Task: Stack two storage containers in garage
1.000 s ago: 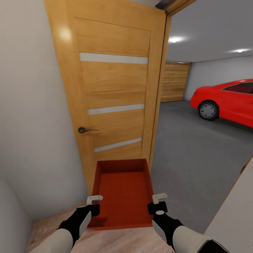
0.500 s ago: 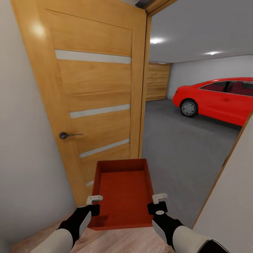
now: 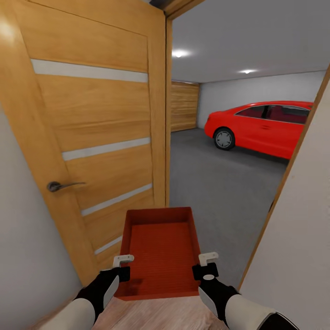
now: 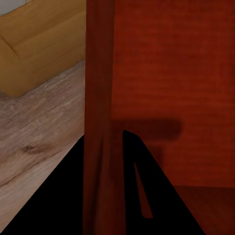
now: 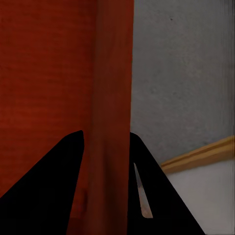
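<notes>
One orange-red storage container [image 3: 160, 256] hangs level in front of me, lidless and empty, long axis pointing away. My left gripper [image 3: 122, 266] is shut on its left side wall near the close corner, and my right gripper [image 3: 206, 265] is shut on its right side wall. In the left wrist view the container wall [image 4: 100, 98] runs between the dark jaws of the left gripper [image 4: 103, 139]. The right wrist view shows the other wall [image 5: 113, 88] clamped in the right gripper [image 5: 105, 134]. Beyond the doorway lies the garage's dark grey floor [image 3: 215, 183].
An open honey-coloured door [image 3: 101, 114] with a lever handle [image 3: 62, 185] stands close on the left. A pale wall and door frame [image 3: 293, 229] close in on the right. A red car [image 3: 266, 126] is parked deep in the garage by a plank door [image 3: 184, 106]. Wood-plank flooring [image 3: 151, 316] lies underfoot.
The whole view has shifted: door, doorway and car slid left in the picture and the right wall came in. Both grippers and the container keep the same place in view.
</notes>
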Controlling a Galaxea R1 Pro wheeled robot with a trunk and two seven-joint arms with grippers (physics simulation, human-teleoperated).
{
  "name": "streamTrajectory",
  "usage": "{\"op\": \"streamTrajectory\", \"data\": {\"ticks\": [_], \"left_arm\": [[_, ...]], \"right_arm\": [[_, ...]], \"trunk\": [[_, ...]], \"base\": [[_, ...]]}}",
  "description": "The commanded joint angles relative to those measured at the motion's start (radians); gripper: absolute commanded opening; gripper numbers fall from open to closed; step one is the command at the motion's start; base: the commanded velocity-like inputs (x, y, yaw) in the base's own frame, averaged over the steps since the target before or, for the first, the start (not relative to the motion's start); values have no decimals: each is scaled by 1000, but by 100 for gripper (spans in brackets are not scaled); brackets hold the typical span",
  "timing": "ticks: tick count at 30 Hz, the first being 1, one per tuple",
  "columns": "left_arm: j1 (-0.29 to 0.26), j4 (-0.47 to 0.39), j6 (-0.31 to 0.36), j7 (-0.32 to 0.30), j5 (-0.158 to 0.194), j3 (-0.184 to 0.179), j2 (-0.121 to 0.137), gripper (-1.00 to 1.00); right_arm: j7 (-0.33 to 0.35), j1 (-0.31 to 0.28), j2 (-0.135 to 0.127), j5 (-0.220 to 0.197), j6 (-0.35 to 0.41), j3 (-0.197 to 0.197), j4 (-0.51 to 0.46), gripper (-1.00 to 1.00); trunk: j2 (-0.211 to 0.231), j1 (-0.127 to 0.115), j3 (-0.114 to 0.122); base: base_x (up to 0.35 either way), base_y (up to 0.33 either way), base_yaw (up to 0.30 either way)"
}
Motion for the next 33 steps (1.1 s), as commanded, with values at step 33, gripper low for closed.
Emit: {"op": "streamTrajectory", "data": {"ticks": [33], "left_arm": [[0,-5,6,5,-5,-8,47,-100]], "right_arm": [[-1,-1,-10,-26,-4,-12,3,-100]], "trunk": [[-1,0,-2]], "base": [[142,122,-196]]}}
